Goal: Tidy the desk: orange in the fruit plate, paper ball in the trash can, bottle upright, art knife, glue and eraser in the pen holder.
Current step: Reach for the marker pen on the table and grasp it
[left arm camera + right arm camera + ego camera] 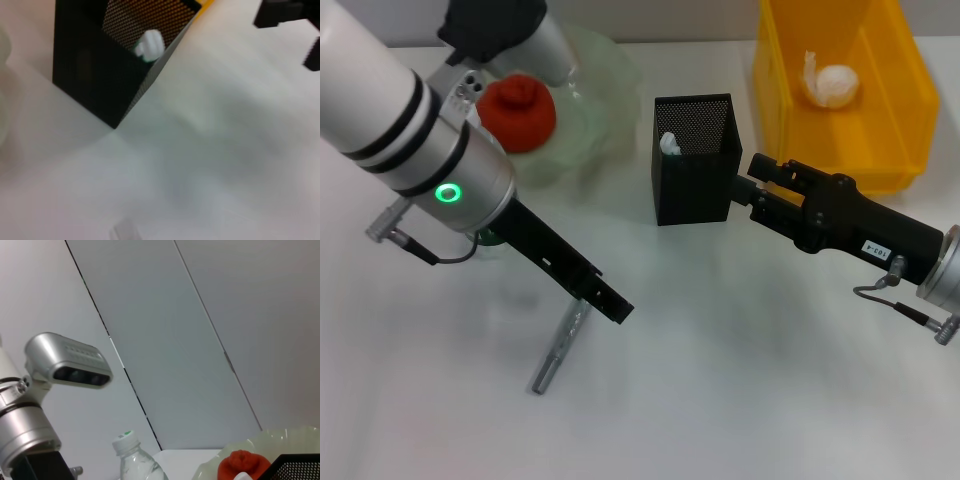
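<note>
- My left gripper (616, 306) hung low over the table (740, 400), w/ its tip just above the top end of the art knife (558, 348); fingers looked closed together w/ nothing in them, tho I only saw them from the head cam.
- Art knife was a slim grey stick lying flat on the table, slanting down-left from the gripper tip. Touching or not – couldn't tell.
- My right gripper (757, 182) sat just beside the pen holder (694, 160), on its right side, pointing at its wall. Open or closed – couldn't tell; nothing seen in it.
- Pen holder stood upright mid-table, w/ a small white item (669, 143) poking up inside near its left wall; left wrist cam showed the same white bit inside the mesh.
- Orange (518, 112) sat in the fruit plate (605, 75), far-left, partly behind my left arm.
- Paper ball (832, 84) lay in the trash can (890, 150), far-right, behind the right gripper.
- Bottle (135, 460) stood upright w/ cap on top, per right wrist cam; in the head cam it was mostly hidden under my left arm.
- Eraser and glue – didn't pick them out for sure.
</note>
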Controlling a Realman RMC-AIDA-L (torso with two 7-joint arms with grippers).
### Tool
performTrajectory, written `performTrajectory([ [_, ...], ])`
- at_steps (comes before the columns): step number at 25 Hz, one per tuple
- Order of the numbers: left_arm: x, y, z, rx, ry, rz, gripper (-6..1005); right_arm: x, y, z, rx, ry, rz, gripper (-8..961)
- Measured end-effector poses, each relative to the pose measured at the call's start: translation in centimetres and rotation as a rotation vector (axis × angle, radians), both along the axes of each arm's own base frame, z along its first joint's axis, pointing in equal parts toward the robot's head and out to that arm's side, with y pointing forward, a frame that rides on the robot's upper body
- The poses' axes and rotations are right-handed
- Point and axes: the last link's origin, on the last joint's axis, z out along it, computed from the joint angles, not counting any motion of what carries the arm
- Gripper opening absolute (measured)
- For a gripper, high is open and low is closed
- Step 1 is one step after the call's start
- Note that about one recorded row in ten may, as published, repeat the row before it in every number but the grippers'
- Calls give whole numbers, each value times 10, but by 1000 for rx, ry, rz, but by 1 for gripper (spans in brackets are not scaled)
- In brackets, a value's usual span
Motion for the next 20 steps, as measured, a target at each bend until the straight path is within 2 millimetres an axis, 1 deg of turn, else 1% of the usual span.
performTrajectory([
  [1, -2, 3, -4, -11, 13, 16, 783, 0, 0, 0, 0, 0, -1, 552],
  [3, -3, 4, -6, -15, 24, 21, 783, 0, 0, 0, 0, 0, -1, 552],
  [8, -15, 6, -12, -13, 60, 48, 783, -1, 1, 0, 2, 2, 0, 552],
  [16, -26, 6, -15, -12, 78, 70, 782, -3, 2, -1, 3, 2, 7, 551],
  [20, -27, 7, -14, -5, 87, 65, 782, -3, 2, -1, 4, 4, 5, 551],
])
